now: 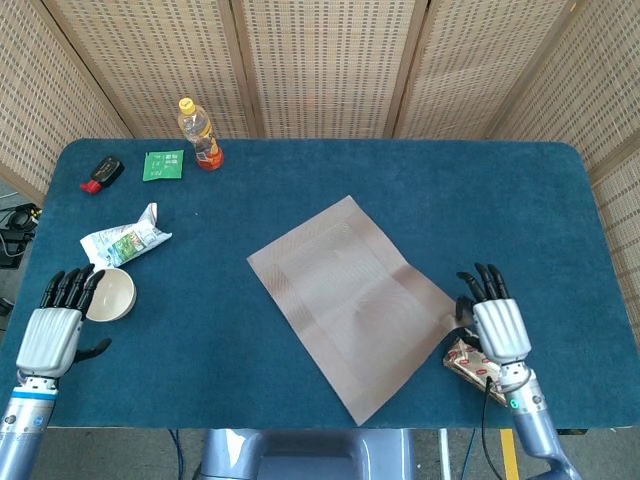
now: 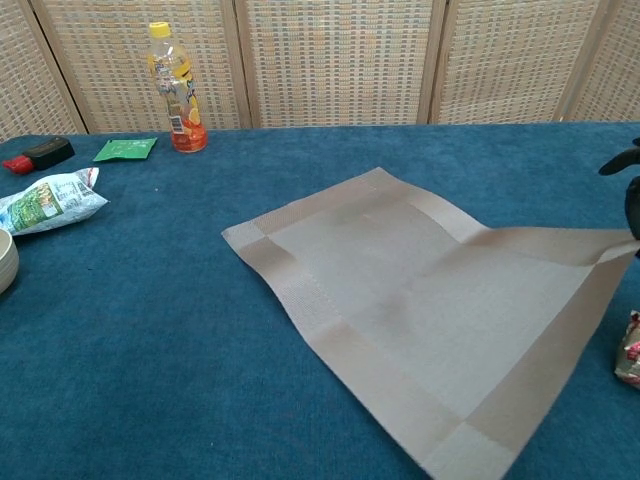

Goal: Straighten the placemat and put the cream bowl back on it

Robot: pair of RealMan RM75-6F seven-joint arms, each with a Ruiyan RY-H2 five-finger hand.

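The tan placemat (image 1: 350,300) lies skewed like a diamond in the middle of the blue table (image 1: 400,170). My right hand (image 1: 495,328) is at its right corner and pinches it; in the chest view that corner (image 2: 610,247) is lifted off the cloth under the hand's dark fingers (image 2: 633,200). The cream bowl (image 1: 112,293) stands upright off the mat at the left side, its edge just showing in the chest view (image 2: 4,260). My left hand (image 1: 55,328) hovers beside the bowl with its fingers stretched out, fingertips at the bowl's left rim, holding nothing.
A snack bag (image 1: 125,240) lies just behind the bowl. At the back left stand a drink bottle (image 1: 203,135), a green packet (image 1: 163,165) and a black and red object (image 1: 101,172). A small wrapped snack (image 1: 472,362) lies under my right wrist.
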